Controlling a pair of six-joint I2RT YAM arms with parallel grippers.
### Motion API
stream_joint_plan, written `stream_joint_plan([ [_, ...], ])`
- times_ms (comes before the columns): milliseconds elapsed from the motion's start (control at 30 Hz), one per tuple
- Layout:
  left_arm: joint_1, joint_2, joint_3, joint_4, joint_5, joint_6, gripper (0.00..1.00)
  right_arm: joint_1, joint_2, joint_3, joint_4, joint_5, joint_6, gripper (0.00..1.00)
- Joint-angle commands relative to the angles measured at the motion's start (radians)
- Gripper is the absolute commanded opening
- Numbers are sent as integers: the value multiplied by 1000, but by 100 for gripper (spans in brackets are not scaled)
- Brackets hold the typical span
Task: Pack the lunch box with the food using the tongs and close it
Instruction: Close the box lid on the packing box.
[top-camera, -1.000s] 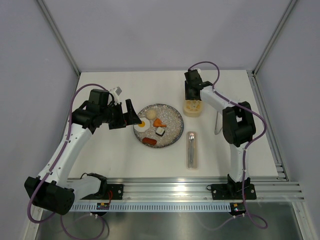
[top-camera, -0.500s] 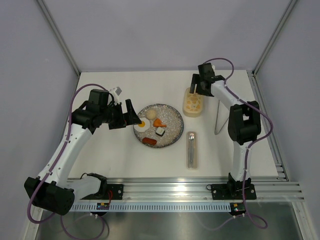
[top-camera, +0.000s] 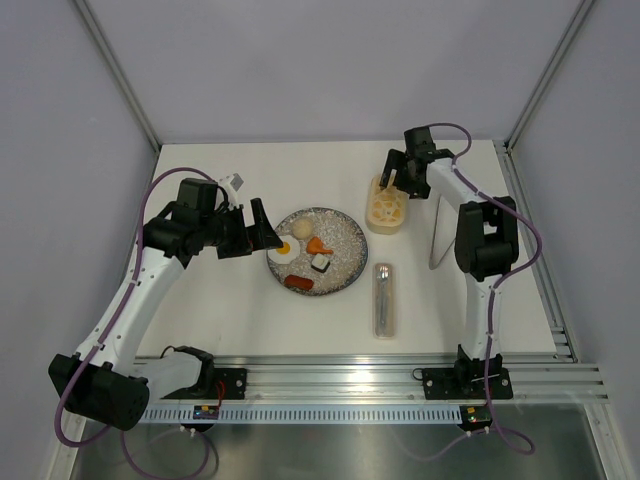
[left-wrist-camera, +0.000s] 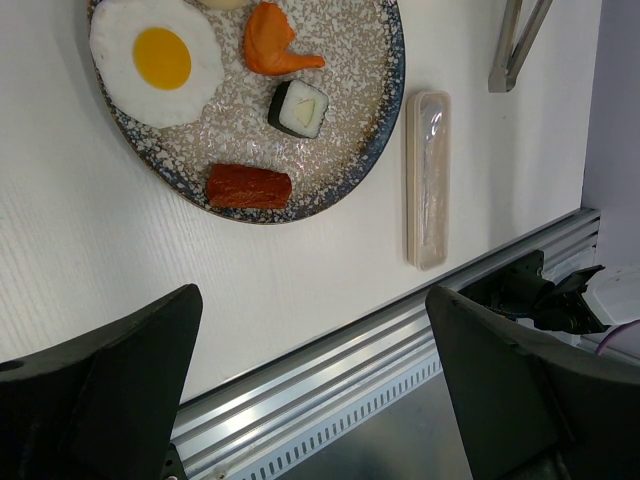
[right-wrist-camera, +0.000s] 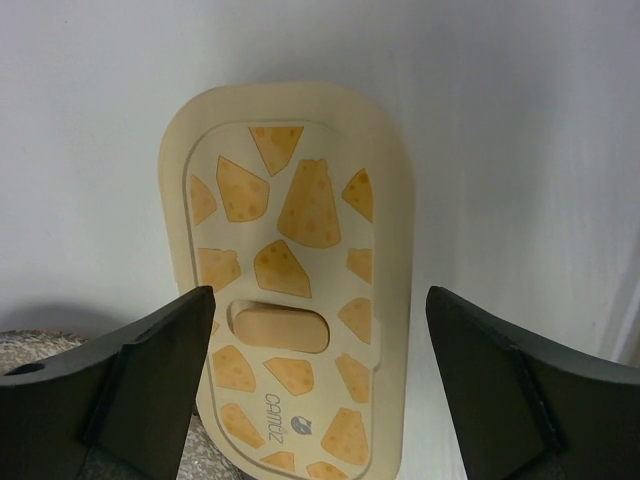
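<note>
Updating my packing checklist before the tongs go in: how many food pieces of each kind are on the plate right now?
Fried egg: 1
Orange piece: 1
Sushi roll: 1
Sausage: 1
Pale bun: 1
Total: 5, all on the plate

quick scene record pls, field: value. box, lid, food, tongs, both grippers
lunch box: on the table, right of the plate, apart from it
lid: on the box, cheese pattern
food: fried egg, orange piece, sushi roll, sausage, bun, all on the plate
tongs: flat on the table, right of the box, not held
cutlery case: on the table, beside the plate
left gripper: open, empty, at the plate's left edge
right gripper: open, over the lid, holding nothing
</note>
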Motion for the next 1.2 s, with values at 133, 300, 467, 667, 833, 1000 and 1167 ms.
stream_joint_plan([
  [133, 4, -16, -8, 37, 8, 1, 99, 3, 28, 58, 15, -133, 18, 94],
  [300, 6, -15, -11, 40, 14, -1, 99, 5, 6, 42, 24, -116, 3, 94],
  [467, 6, -16, -10, 40, 18, -1, 99, 5, 0, 59, -9, -62, -26, 94],
  [667, 6, -24, -10, 38, 17, -2, 99, 5, -15, 82, -73, 97, -34, 96],
  [833, 6, -21, -10, 40, 21, -5, 99, 14, -95, 48, -25, 120, -31, 96],
  [1000, 6, -20, -7, 41, 20, -7, 99, 37, -110, 84, -34, 146, -54, 68],
  [1167, 4, -23, -7, 40, 17, -4, 99, 37, -69, 102, -48, 130, -43, 20],
])
